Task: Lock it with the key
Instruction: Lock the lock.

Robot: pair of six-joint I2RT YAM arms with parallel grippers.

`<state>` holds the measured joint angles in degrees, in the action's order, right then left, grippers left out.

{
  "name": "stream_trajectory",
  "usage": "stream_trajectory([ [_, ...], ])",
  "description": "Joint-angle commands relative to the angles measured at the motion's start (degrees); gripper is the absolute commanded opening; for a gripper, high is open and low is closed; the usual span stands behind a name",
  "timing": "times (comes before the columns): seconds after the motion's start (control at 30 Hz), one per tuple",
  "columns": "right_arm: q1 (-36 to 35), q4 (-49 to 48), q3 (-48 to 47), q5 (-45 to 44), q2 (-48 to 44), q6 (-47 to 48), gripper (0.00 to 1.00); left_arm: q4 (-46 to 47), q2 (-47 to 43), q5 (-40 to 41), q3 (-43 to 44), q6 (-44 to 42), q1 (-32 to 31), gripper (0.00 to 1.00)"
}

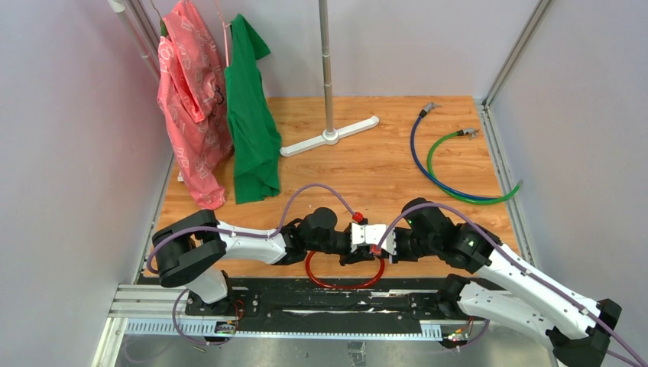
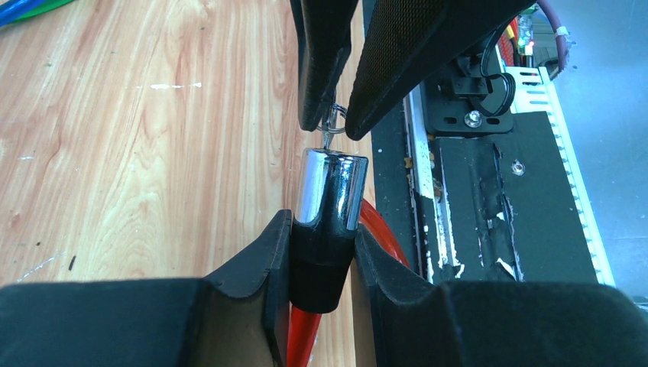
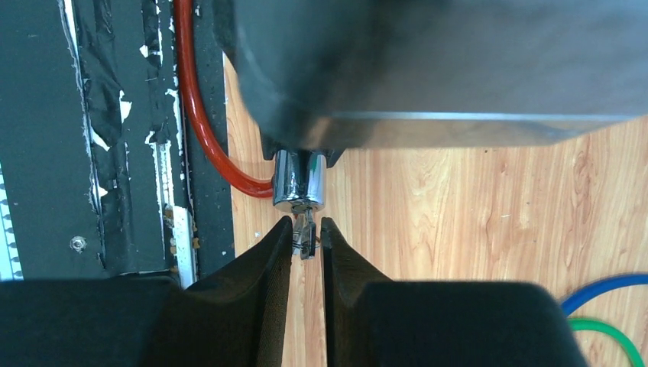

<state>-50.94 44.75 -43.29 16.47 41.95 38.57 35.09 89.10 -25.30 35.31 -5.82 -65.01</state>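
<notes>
Clamping the lock cylinder of the red cable with the left gripper, over the wooden surface. Closing on the key with the right gripper, directly at the chrome end of this cylinder, touching it.

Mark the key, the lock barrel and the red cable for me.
key [image 3: 306,233]: right wrist view, on its exposed metal shank.
lock barrel [image 2: 330,187]: left wrist view, on its chrome side.
red cable [image 1: 342,287]: top view, on the near bend of its loop.
</notes>
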Motion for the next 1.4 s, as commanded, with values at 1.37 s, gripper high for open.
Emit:
stream_trajectory([
  [1.37,0.51,13.34,-0.68,-7.79,-0.54,9.72,0.00,-4.65,0.24,-3.14,-1.30,0.37,-0.64,0.00],
])
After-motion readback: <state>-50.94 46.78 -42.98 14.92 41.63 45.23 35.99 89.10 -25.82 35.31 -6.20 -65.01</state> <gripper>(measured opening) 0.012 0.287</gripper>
